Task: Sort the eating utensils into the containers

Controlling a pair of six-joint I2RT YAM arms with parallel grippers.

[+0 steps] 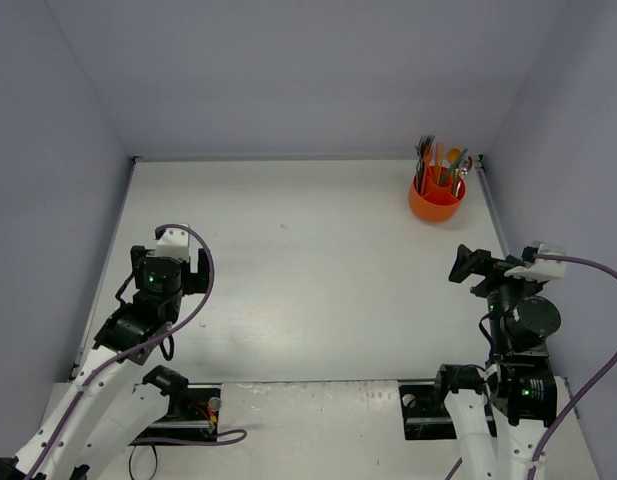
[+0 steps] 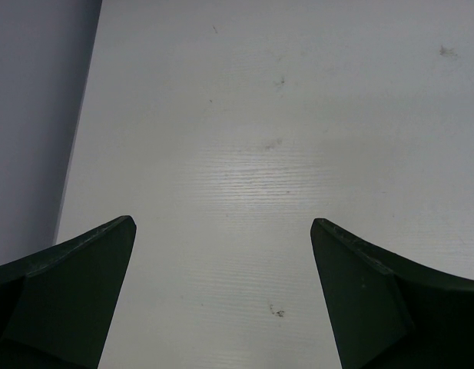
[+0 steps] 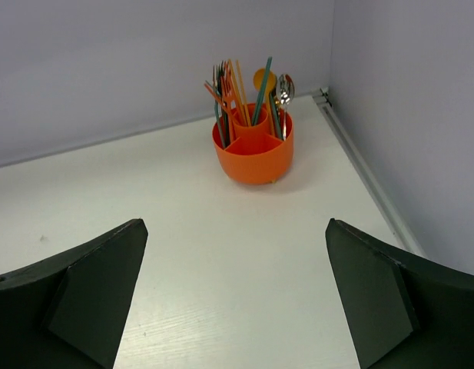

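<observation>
Holder (image 3: 254, 157): round, orange, divided inside. It stands upright on the desk (image 1: 308, 260) at the far right corner, near both walls (image 1: 288, 70).

Utensils (image 3: 248, 92): all standing in the holder, handles down, leaning slightly, and rising well above its rim. Dark forks and an orange fork on the left side. Orange and teal sticks in the middle cup. An orange spoon and a silver spoon (image 3: 285, 88) at the back right. An exact count cannot be told.

Left claw (image 2: 221, 223): fully spread, holding nothing. It hangs over bare desk on the left side, well apart from the holder.

Right claw (image 3: 237, 223): fully spread, holding nothing. It is above the desk on the right side and faces the holder, which shows between its two fingers but well beyond them.
</observation>
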